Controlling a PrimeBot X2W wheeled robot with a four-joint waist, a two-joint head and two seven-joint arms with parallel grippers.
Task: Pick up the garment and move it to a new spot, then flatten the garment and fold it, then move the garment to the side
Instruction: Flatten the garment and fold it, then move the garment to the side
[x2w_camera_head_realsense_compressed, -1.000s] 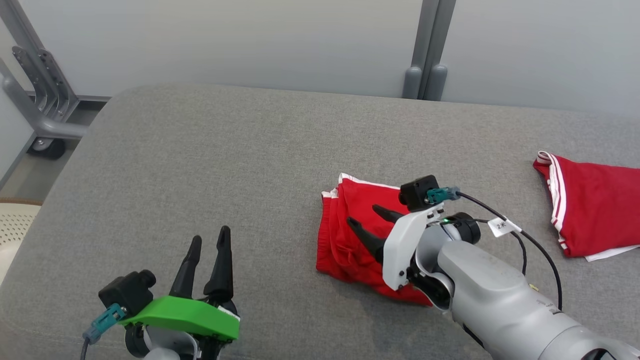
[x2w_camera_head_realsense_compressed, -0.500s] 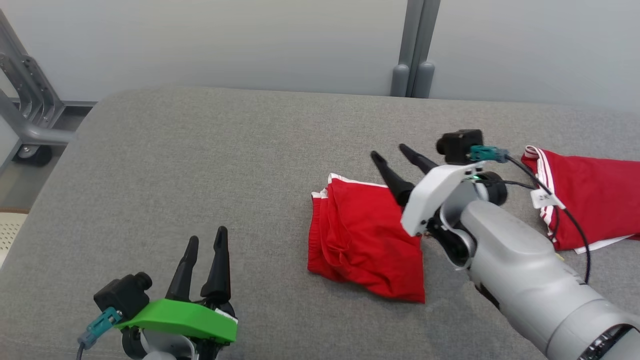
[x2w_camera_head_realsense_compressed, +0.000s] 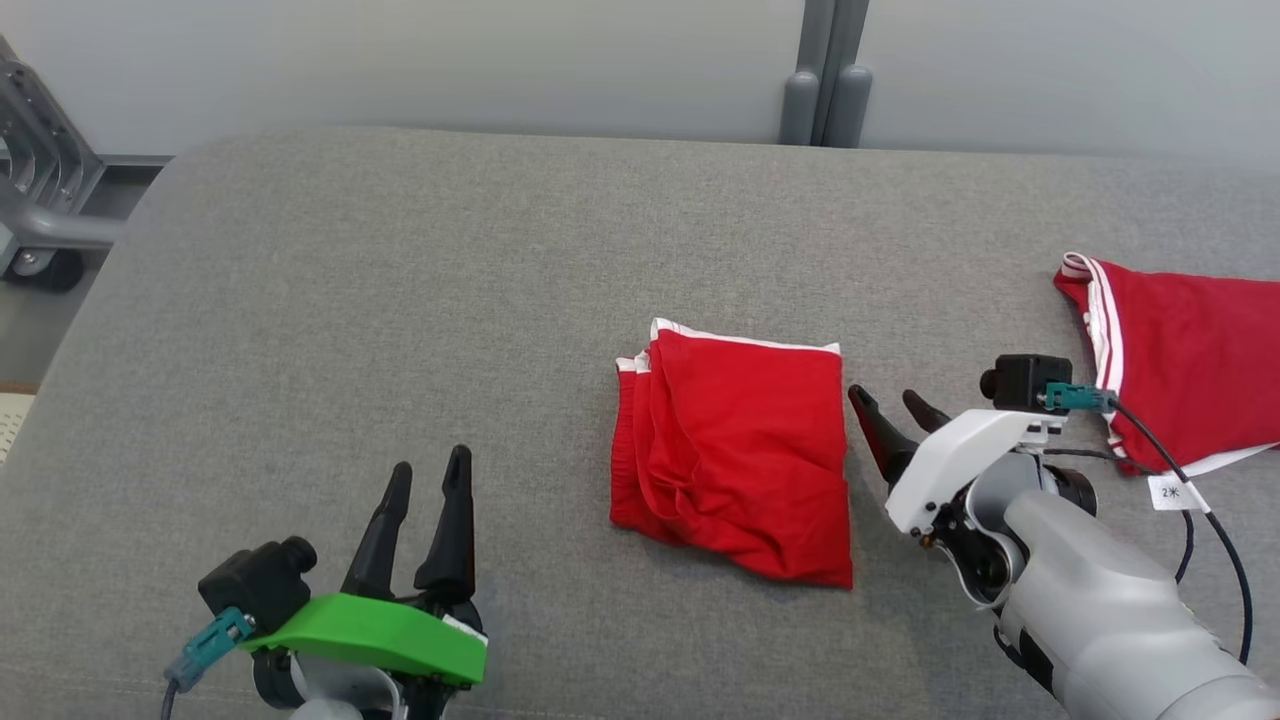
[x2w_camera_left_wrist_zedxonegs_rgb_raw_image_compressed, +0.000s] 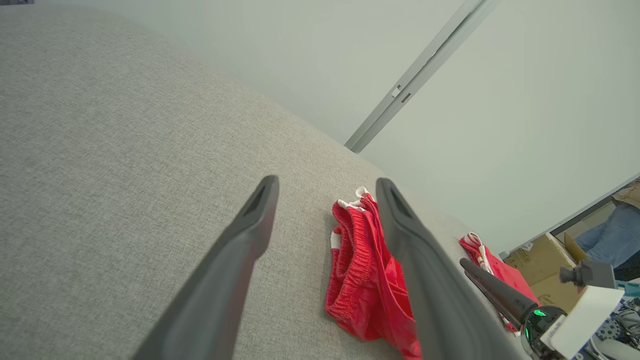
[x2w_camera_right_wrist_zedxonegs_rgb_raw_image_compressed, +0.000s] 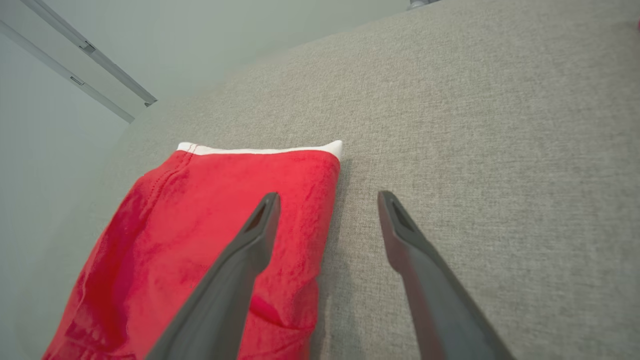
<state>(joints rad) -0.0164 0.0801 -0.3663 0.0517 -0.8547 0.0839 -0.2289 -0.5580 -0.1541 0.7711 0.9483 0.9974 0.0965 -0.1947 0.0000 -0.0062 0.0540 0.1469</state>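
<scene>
**Folded red cloth garment (x2w_camera_head_realsense_compressed: 735, 465) with white trim lies on a grey fabric-covered surface (x2w_camera_head_realsense_compressed: 400, 300), both robot claws empty.**

The right gripper (x2w_camera_head_realsense_compressed: 883, 396), on a pale grey arm, hovers just right of the garment's right edge. Its two long dark fingers are spread apart and hold nothing. In its wrist camera one finger overlaps the red cloth and the other the bare surface beside it. The left gripper (x2w_camera_head_realsense_compressed: 430, 460), under a bright green cover, sits well to the garment's lower left, jaws likewise wide and empty. The garment is a slightly creased rectangle, with a white hem at its far edge and a gathered waistband along its left side. A second red garment with white side stripes (x2w_camera_head_realsense_compressed: 1180, 380) lies well to its right.
</scene>
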